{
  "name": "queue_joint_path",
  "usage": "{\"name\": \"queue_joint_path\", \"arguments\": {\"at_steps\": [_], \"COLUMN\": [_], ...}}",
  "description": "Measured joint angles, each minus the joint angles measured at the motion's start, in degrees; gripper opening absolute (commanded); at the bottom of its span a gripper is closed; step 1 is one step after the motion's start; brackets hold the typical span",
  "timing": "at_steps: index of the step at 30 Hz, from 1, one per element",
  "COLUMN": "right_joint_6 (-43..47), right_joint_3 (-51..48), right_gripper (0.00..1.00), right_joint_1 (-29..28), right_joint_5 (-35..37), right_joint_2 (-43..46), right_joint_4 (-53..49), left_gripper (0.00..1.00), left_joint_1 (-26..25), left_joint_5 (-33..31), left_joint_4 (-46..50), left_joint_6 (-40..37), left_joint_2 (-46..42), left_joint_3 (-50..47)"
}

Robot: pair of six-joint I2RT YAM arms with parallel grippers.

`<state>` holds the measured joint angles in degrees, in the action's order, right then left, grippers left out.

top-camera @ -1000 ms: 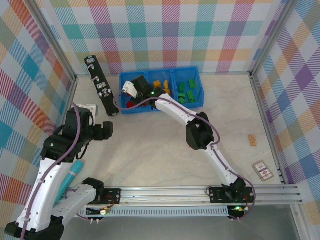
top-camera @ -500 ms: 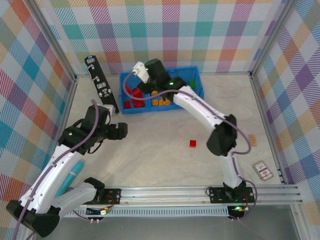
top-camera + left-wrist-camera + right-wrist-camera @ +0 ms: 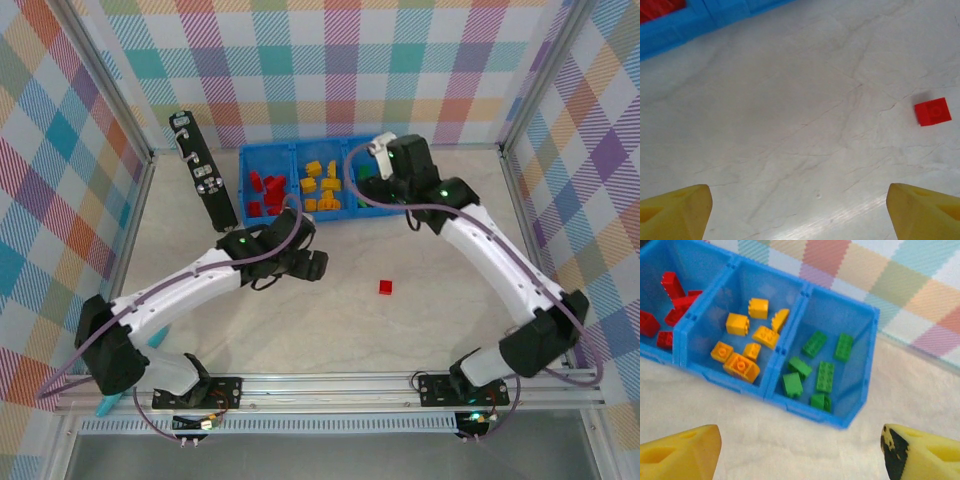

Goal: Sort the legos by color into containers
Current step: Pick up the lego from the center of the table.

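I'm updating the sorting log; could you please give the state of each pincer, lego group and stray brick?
left pincer: open, empty, over the table.
right pincer: open, empty, near the blue bin.
loose red lego: lying on table, outside the bin.
red legos: in left compartment.
yellow-orange legos: in middle compartment.
green legos: in right compartment.

Blue containers point(image 3: 860, 382), red, yellow-orange and green legos point(image 3: 825, 376), pastel plaid walls point(image 3: 330, 60).

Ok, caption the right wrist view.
Open right pincer facing blue bin: red legos, orange legos, green legos in separate compartments.
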<state>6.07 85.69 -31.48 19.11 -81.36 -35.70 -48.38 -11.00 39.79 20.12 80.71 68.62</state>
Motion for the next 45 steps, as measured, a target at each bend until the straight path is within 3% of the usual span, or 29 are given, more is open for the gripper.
{"name": "queue_joint_path", "arguments": {"at_steps": [14,28,45], "right_joint_6": [-13.0,-18.9,-17.4], "right_joint_3": [-19.0,-22.8,-26.6], "right_gripper": [0.91,0.9,0.9], "right_joint_1": [2.3,2.6,3.5], "right_joint_5": [1.9,-4.4,-2.8], "right_joint_2": [22.2,29.8,37.1], "right_joint_4": [-0.4,-0.9,-4.8], "left_gripper": [0.89,0.84,0.79], "left_joint_1": [-9.5,-12.7,-13.7], "left_joint_5": [4.6,5.0,1.0], "left_joint_4": [-7.4,-9.3,-4.7], "left_joint_6": [17.7,19.3,18.8], "left_joint_2": [19.3,35.5,44.9], "left_joint_3": [8.2,23.0,32.4]}}
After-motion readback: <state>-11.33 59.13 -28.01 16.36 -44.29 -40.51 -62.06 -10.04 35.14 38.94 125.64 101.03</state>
